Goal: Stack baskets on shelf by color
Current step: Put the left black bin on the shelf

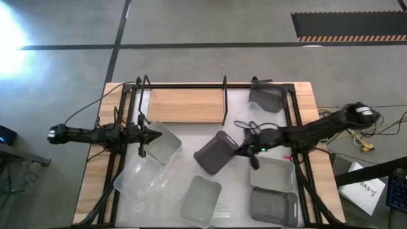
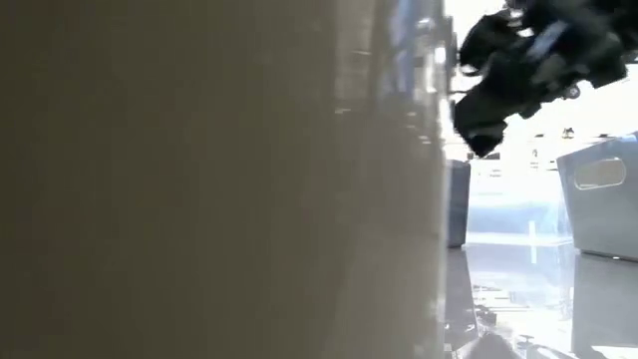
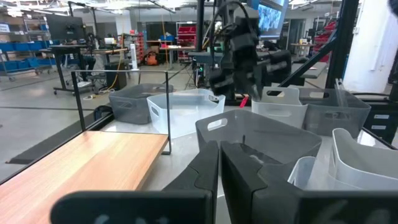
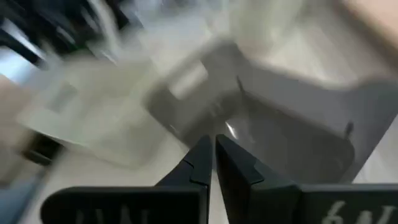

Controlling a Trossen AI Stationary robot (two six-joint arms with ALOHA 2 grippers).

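The baskets look light, stiff and slick-walled, so a pinch over a thin rim or through a handle cut-out seems the surest hold; the dark grey basket [image 1: 217, 152] at mid-worktop lies tilted just beside the right gripper [image 1: 249, 150], whose fingers are pressed nearly together on nothing I can make out. The left gripper [image 1: 154, 134], fingers pressed together, hovers at a whitish basket [image 1: 164, 142] near the empty wooden shelf [image 1: 187, 105]. I count three dark grey baskets, about five pale or clear ones, exact split unclear.

A pale wall [image 2: 199, 179], perhaps a basket's side, is blocking most of the low view; motion is smearing the right wrist view.
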